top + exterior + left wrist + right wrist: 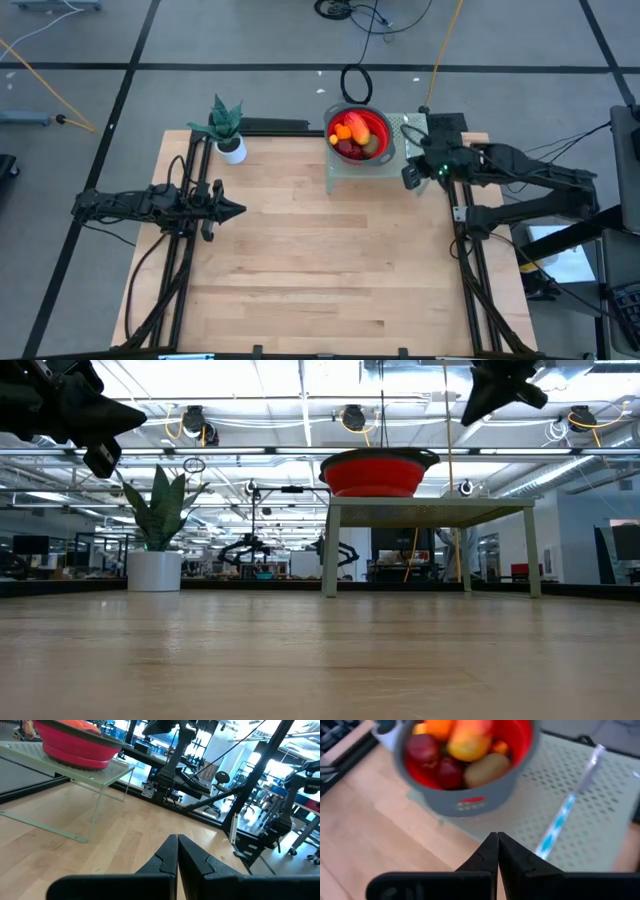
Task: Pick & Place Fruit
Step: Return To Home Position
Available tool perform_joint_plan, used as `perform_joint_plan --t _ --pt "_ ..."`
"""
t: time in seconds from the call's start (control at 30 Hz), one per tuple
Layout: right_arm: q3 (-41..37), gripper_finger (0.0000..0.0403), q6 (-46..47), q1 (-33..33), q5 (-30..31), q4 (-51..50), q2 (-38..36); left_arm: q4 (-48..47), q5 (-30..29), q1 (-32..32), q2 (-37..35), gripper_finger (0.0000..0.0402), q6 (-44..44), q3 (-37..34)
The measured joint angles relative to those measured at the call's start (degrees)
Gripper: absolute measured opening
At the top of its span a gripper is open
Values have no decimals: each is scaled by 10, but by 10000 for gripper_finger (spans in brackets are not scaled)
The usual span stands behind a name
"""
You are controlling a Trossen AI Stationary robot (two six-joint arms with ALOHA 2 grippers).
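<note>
Hovering at centre left over counter point(320, 260), left jaws pressed together, holding nothing; potted plant point(228, 130) above them in frame; fruit point(355, 135) piled in red bowl point(380, 120) on shelf point(408, 130), upper centre; knife point(568, 807) beside bowl; right jaws at shelf's lower right corner, likewise closed, empty.

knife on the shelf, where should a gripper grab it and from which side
Grip the knife about mid-length, from straight above, fingers closing across its narrow width: it lies flat on the perforated shelf, clear of the red bowl.
</note>
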Motion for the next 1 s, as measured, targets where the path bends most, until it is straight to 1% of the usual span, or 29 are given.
perform_joint_plan --t 0.1,0.2,0.27,0.43,0.57,0.63,0.83,1.0 --pt "-21 0 -25 34 13 33 -5 0 0 0 0 10 0 0" --pt "-50 0 -70 61 5 76 -17 0 0 0 0 10 0 0" --pt "-69 0 -102 70 -26 103 -28 0 0 0 0 10 0 0" --pt "-115 0 -182 71 -143 187 -77 0 0 0 0 10 0 0" --pt "-152 0 -240 71 -223 237 -128 0 0 0 0 10 0 0" --pt "-169 0 -255 71 -245 248 -156 0 -1 0 0 10 0 0" --pt "-210 0 -253 71 -240 246 -235 0 -1 0 0 10 0 0" --pt "-237 0 -235 71 -196 247 -303 0 0 0 0 10 -5 0"
